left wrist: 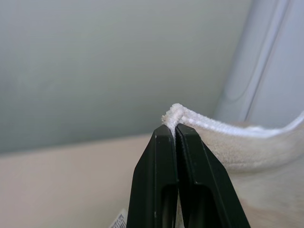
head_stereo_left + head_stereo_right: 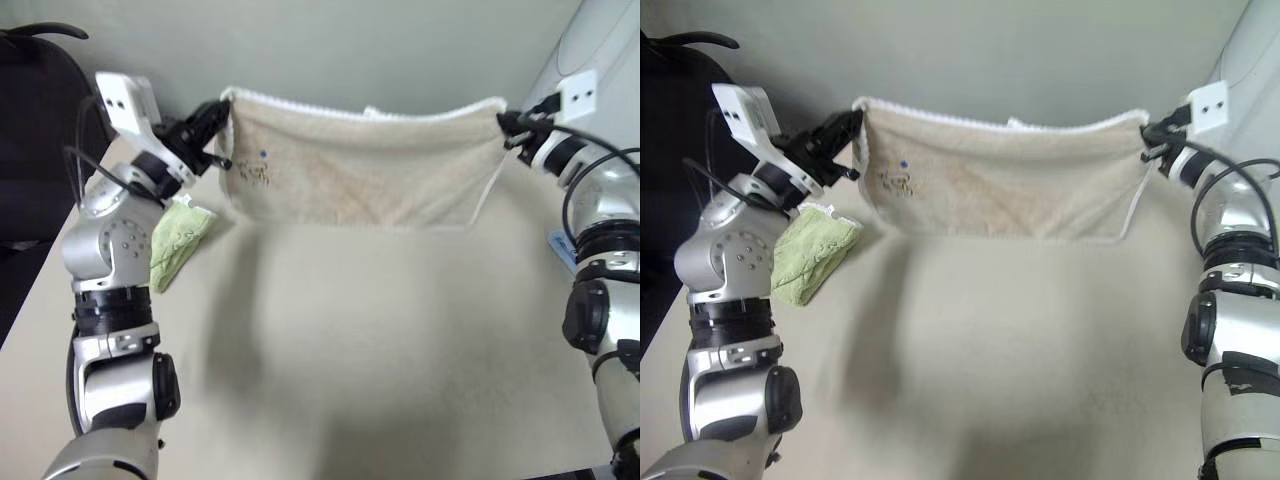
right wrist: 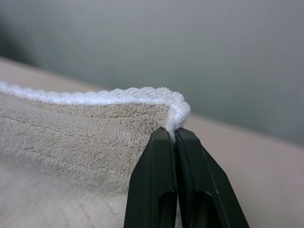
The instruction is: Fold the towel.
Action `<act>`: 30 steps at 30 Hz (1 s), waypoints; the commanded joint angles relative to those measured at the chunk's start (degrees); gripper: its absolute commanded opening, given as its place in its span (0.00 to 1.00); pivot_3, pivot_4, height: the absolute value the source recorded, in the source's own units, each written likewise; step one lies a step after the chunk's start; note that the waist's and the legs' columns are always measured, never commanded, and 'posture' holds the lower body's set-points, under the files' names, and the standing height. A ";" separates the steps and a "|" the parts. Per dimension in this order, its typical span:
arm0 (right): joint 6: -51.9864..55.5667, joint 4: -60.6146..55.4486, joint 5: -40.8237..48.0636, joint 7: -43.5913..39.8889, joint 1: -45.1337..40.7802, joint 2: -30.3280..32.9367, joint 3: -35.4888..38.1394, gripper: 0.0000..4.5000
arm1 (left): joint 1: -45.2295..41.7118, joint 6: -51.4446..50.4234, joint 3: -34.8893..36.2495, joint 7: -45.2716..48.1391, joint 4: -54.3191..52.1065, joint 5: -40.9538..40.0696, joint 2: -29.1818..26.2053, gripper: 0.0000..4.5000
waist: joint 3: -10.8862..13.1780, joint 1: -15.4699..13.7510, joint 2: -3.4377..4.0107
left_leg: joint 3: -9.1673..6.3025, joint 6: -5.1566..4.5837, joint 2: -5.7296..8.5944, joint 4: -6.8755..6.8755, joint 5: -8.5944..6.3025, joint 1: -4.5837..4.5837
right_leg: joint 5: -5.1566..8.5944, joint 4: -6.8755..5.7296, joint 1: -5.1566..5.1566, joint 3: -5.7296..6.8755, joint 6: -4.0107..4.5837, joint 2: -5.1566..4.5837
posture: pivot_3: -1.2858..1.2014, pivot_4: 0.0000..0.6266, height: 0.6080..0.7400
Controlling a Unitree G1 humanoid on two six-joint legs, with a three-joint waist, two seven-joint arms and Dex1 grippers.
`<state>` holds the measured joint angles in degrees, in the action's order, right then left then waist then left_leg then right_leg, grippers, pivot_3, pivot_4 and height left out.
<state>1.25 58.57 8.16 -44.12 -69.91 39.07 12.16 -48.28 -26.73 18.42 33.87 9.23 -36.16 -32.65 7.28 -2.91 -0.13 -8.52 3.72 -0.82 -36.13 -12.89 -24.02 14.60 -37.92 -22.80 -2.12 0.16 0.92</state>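
The beige towel with white corded edging hangs stretched in the air above the table, its lower edge just over the surface. A small dark mark sits near its left end. My left gripper is shut on the towel's top left corner. My right gripper is shut on the top right corner. Both wrist views show the black fingers pinched together on the white edging.
A lime-green folded cloth lies on the beige table under my left arm. A bit of light blue cloth peeks out beside my right arm. A grey wall stands close behind the towel. A dark chair is at far left.
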 commanded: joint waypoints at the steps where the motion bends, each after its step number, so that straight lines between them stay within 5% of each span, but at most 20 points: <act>1: 3.95 -11.05 6.42 -7.84 4.38 4.27 3.65 0.01 | 2.38 -3.01 5.01 4.10 -6.23 -5.79 -3.82 0.00 | 0.00 0.02 0.00 | 0.05 0.00 0.00 0.05 0.00 -0.03 | 0.00 0.06 0.00 0.00 0.00 0.00 | 0.52 0.24 1.00; 11: 25.37 -46.18 20.02 -18.72 45.73 11.24 10.27 0.01 | 37.31 -18.53 13.63 7.12 -34.90 -23.32 -9.90 0.00 | 0.00 -0.05 -0.02 | 0.49 -0.08 -0.10 0.10 -0.12 -0.19 | 0.02 0.72 0.09 0.05 -0.04 0.05 | 0.52 0.24 1.00; 16: 28.43 -52.57 22.22 -20.28 56.37 11.94 11.06 0.01 | 52.49 -19.96 13.89 6.79 -43.03 -24.56 -9.64 0.00 | 0.07 0.74 -0.08 | 0.85 -0.33 -0.33 -0.03 -0.17 0.62 | 0.01 0.31 0.56 -0.16 -0.14 0.06 | 0.52 0.24 1.00; 22: 27.99 -50.71 21.39 -20.26 54.22 12.96 9.02 0.01 | 58.48 -18.03 14.16 6.12 -41.52 -23.21 -8.79 0.00 | 0.10 1.63 -0.14 | 1.17 -1.19 -0.03 -0.04 -0.67 2.58 | 1.07 0.02 2.22 -1.42 -0.07 0.30 | 0.52 0.24 1.00; 30: 17.83 -32.38 10.18 -13.09 36.22 8.10 -0.92 0.01 | 41.11 -13.96 8.02 -2.62 -24.97 -12.85 -7.25 0.00 | 0.06 1.53 -0.07 | 1.25 -1.44 0.02 -0.38 -0.85 2.38 | 0.44 -0.11 1.94 -1.70 -0.83 0.25 | 0.52 0.24 1.00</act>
<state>21.65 23.16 21.01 -59.06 -32.83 46.29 11.13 -6.64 -42.23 26.27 32.99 -18.36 -51.83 -39.53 7.34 -1.38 -0.20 -7.30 2.30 -0.79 -36.49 -13.76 -21.73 15.04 -38.02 -20.92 -3.77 -0.67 1.15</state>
